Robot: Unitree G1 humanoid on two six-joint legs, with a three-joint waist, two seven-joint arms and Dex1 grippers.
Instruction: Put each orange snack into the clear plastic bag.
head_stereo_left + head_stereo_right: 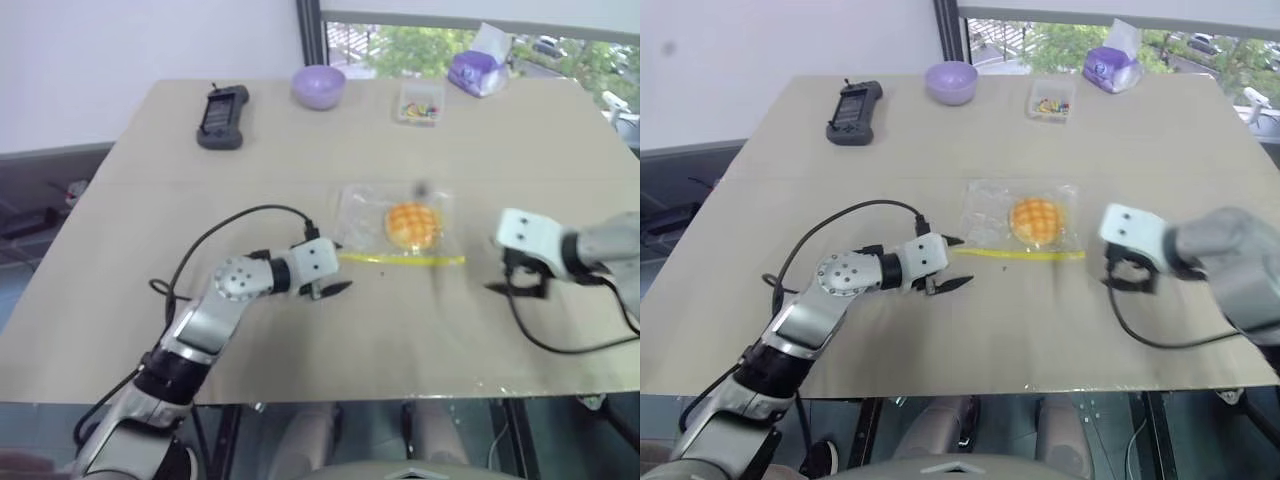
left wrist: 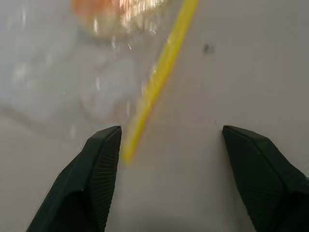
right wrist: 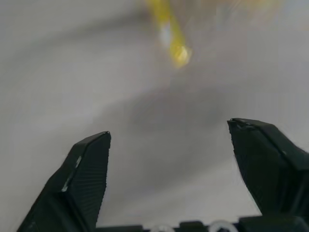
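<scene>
- The left gripper (image 1: 338, 287) hovers just off the bag's 9 o'clock corner, jaws released and grasping nothing; its wrist view shows both fingers (image 2: 99, 164) spread wide with the end of the yellow seal strip (image 1: 402, 259) between them.
- The step in hand looks like letting go and backing off. To do it well, each arm should draw straight away from the bag so no finger snags the crinkly film or drags the seal edge.
- The clear plastic bag (image 1: 362, 215) lies flat on the surface (image 1: 300, 345) near the middle, seal strip along its 6 o'clock edge.
- The orange snack (image 1: 413, 224) appears to sit inside the bag, toward its 3 o'clock side, so the task looks done or nearly so; whether the seal is pressed shut I cannot tell.
- The right gripper (image 1: 516, 287) sits near the bag's 4 o'clock corner, apart from it, jaws released and empty.
- At 12 o'clock, a purple bowl (image 1: 318, 86) looks empty; a small clear box (image 1: 419, 103) holds colourful bits.
</scene>
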